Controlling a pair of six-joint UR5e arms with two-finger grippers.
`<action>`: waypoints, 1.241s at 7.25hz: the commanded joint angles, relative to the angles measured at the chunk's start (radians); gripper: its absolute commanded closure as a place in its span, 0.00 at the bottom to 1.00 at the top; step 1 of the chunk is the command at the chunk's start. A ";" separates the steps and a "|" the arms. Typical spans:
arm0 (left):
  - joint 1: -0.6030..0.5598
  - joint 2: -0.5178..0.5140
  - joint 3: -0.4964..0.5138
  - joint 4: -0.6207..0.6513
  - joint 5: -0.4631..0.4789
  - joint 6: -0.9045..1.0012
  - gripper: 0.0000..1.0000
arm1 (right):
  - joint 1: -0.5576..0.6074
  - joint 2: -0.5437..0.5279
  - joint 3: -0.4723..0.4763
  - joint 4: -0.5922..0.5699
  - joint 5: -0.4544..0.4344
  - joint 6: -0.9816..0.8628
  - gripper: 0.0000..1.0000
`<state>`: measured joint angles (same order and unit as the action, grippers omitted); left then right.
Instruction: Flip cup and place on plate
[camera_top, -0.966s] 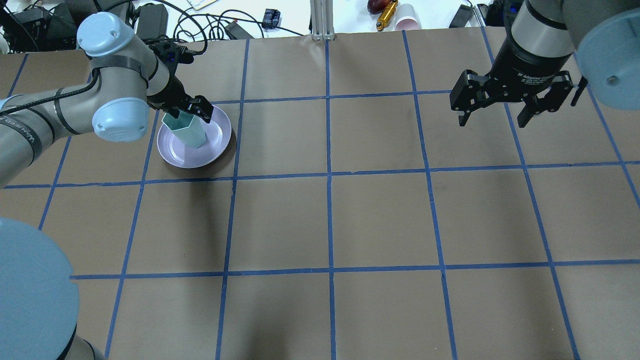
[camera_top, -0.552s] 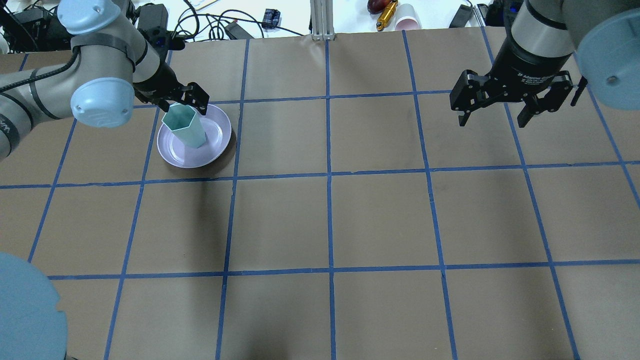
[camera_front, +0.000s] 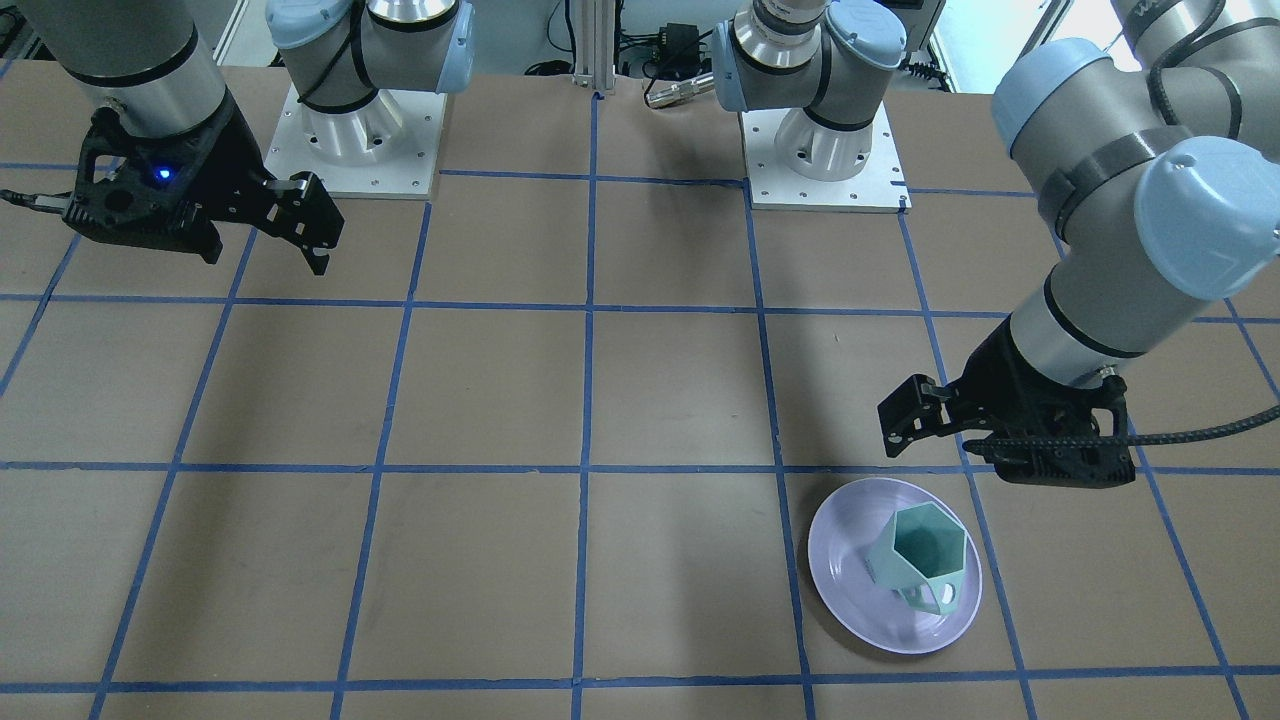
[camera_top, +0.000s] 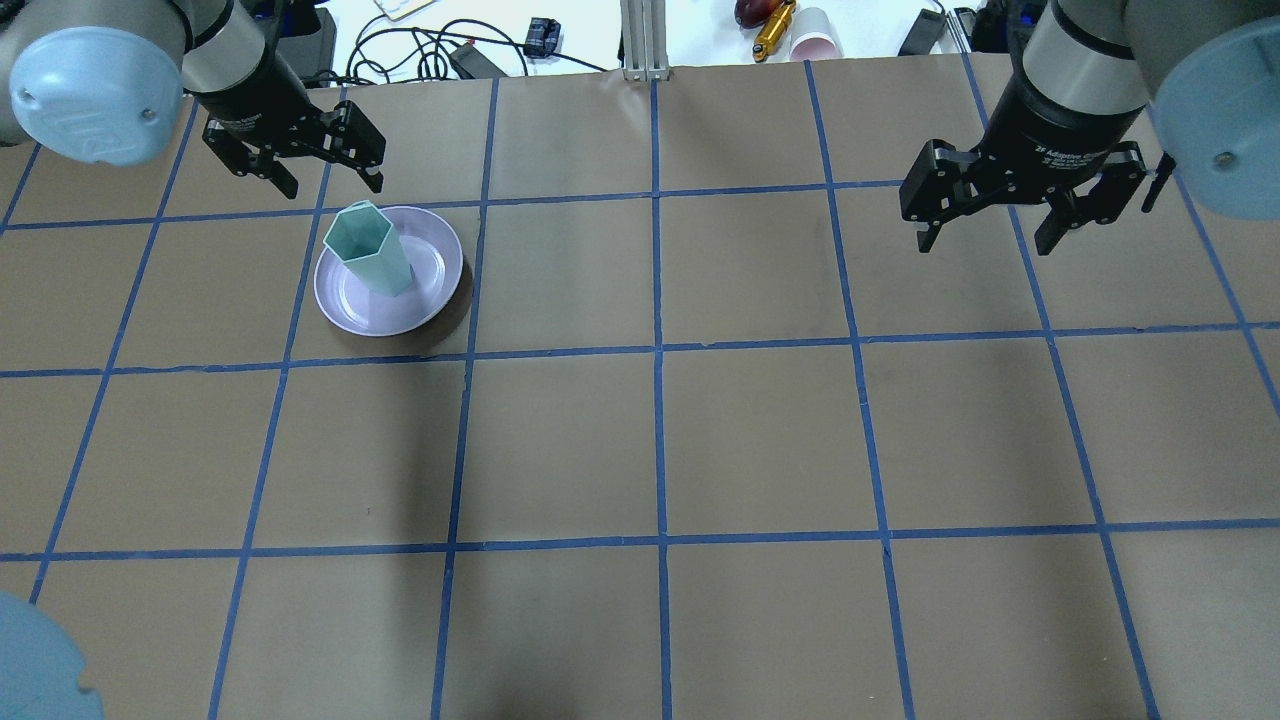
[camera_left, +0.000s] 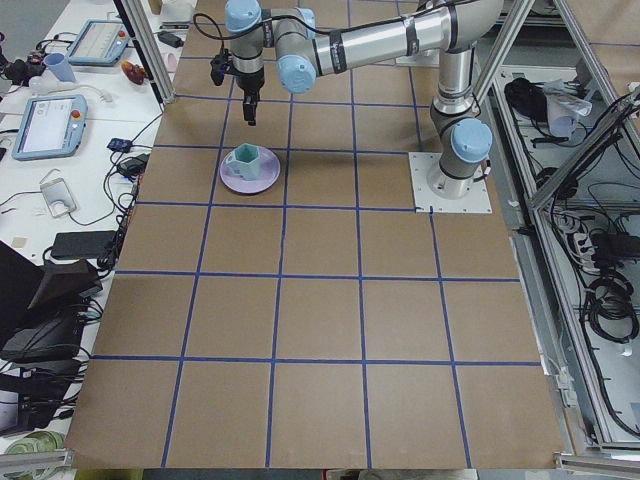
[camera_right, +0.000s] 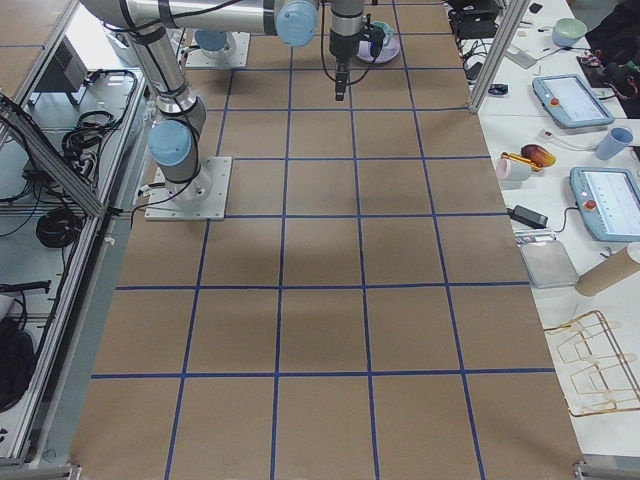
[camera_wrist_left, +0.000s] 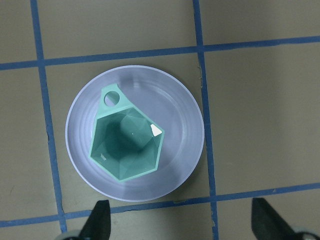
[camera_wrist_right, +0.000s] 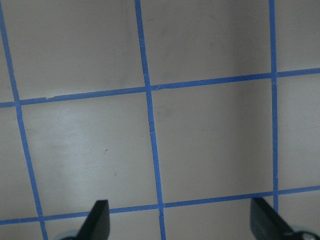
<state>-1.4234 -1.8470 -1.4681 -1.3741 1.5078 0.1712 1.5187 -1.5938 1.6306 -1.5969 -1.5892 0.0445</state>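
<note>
The mint-green cup (camera_top: 368, 250) stands upright, opening up, on the lavender plate (camera_top: 430, 290) at the table's far left. In the left wrist view the cup (camera_wrist_left: 127, 145) sits left of the plate's (camera_wrist_left: 180, 125) middle, with its handle toward the rim. My left gripper (camera_top: 332, 185) is open and empty, raised above the table just beyond the plate's far edge, not touching the cup. In the front-facing view the left gripper (camera_front: 960, 440) hangs above the cup (camera_front: 925, 555). My right gripper (camera_top: 985, 240) is open and empty above the far right of the table.
The brown table has a blue tape grid. Cables, a pink cup (camera_top: 815, 35) and small items lie beyond the far edge. The two arm bases (camera_front: 350, 130) stand at the robot's side of the table.
My left gripper has let go of the cup and moved up and back toward the table's far edge. The cup stays on the plate. The right arm has not moved.
</note>
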 joint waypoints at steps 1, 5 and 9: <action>-0.014 0.058 0.006 -0.069 0.067 -0.083 0.00 | 0.000 0.000 0.000 0.000 0.000 0.000 0.00; -0.132 0.110 -0.001 -0.077 0.063 -0.191 0.00 | 0.000 0.000 0.000 0.000 0.000 0.000 0.00; -0.118 0.164 -0.009 -0.213 0.075 -0.188 0.00 | 0.000 0.000 0.000 0.000 0.000 0.000 0.00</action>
<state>-1.5508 -1.7007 -1.4757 -1.5462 1.5758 -0.0181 1.5186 -1.5934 1.6310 -1.5969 -1.5892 0.0445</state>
